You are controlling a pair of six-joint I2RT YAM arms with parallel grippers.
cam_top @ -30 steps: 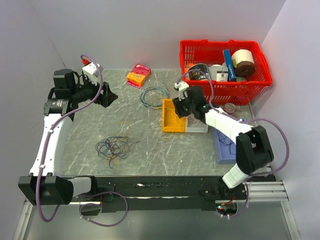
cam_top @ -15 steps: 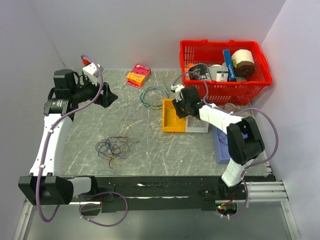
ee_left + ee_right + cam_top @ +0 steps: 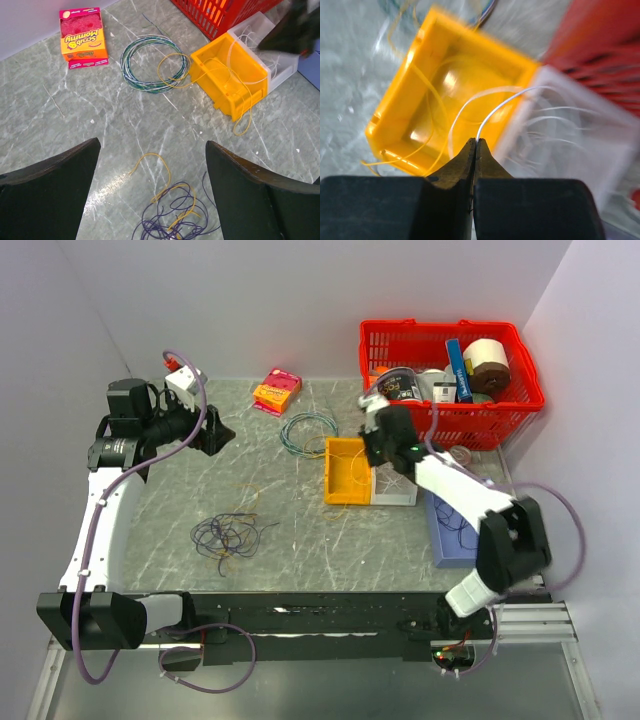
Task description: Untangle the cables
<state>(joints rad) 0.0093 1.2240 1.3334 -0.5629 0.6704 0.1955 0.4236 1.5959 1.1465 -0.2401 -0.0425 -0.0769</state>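
White strand, thin floppy wire, is pinched at the very tips of my right hand, whose fingers are pressed together on it. From the tips it arcs up and away over the seam between the yellow plastic bin, ahead and to the left of the hand, and the clear white plastic bin, ahead and to the right.

That grip is my first worry. So little wire sits between the tips that a tug could let it slide out.

The second worry is what lies around it. Yellow strands loop inside the yellow bin and spill over its wall, and more pale strands lie in the clear bin. The wrist view is blurred, so I cannot tell whether the white strand passes under any of them. If it does, lifting could drag up a whole clump, or pull a light bin across the grey marbled counter, or tip it. The red plastic basket stands close beyond the hand, so a wide swing might catch the wire on its wall.

My left hand hangs spread wide and holds nothing, well apart from the right. Below it, toward my side, lies the rest of the cables, a dark purple knot threaded with yellow, untouched. Going in there with open fingers could rake several strands together and tighten the knot rather than free one.
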